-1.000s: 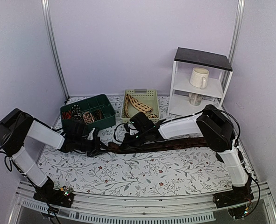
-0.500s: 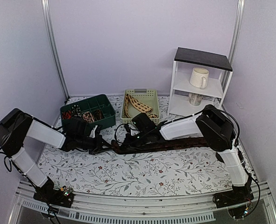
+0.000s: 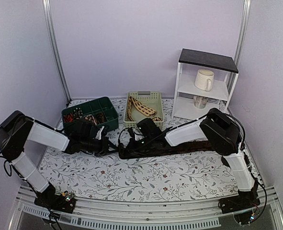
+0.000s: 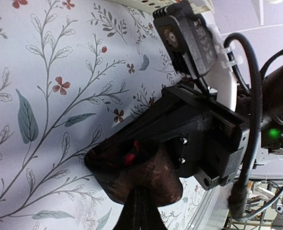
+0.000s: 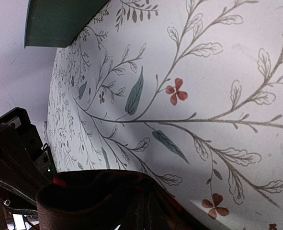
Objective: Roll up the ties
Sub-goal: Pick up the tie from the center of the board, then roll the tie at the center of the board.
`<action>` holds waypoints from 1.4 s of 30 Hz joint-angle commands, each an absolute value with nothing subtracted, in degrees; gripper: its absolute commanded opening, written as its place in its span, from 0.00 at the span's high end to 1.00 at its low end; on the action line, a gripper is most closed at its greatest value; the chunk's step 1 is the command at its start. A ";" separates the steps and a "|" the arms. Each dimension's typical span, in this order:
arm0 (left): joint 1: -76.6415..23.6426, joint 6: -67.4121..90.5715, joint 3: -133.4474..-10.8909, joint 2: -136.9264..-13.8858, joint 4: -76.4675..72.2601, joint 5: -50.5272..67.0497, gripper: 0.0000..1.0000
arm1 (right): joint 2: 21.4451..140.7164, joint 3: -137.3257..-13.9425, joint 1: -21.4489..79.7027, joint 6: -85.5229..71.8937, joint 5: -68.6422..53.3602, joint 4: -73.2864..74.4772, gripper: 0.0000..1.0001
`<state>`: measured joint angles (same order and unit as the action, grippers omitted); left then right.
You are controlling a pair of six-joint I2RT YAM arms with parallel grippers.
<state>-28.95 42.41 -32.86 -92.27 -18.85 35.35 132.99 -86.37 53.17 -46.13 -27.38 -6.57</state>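
Observation:
A dark brown-black tie [image 3: 179, 146] lies across the table from the middle toward the right. Its left end is folded over into a loop. My left gripper [image 3: 107, 143] and right gripper [image 3: 126, 143] meet at that end. In the left wrist view my left gripper [image 4: 140, 196] is shut on the folded end [image 4: 146, 175], with the right gripper's body [image 4: 203, 139] just behind. In the right wrist view my right gripper [image 5: 148, 196] is shut on the same loop [image 5: 93, 196]. A beige tie [image 3: 142, 108] lies in the pale green basket [image 3: 156, 98]. Small rolled ties [image 3: 86, 118] sit in the dark green bin [image 3: 107, 123].
A white shelf unit [image 3: 204, 84] with a cream mug [image 3: 204, 79] and a patterned cup [image 3: 200, 101] stands at the back right. The floral tablecloth [image 3: 146, 177] covers the table. Walls close in on the left, back and right.
My left gripper has shifted slightly to the right. The tie's folded left end has moved right with it, so the flat length looks shorter.

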 commanded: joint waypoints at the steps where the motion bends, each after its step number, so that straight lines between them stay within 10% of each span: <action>1: -30.20 40.91 -34.65 -92.68 -18.21 35.00 1.00 | 129.79 -83.71 53.07 -46.25 -25.39 -7.20 0.98; 42: -33.79 40.43 -38.34 -96.46 -17.54 35.51 1.00 | 121.32 -74.16 51.56 -49.27 -20.17 -9.85 0.93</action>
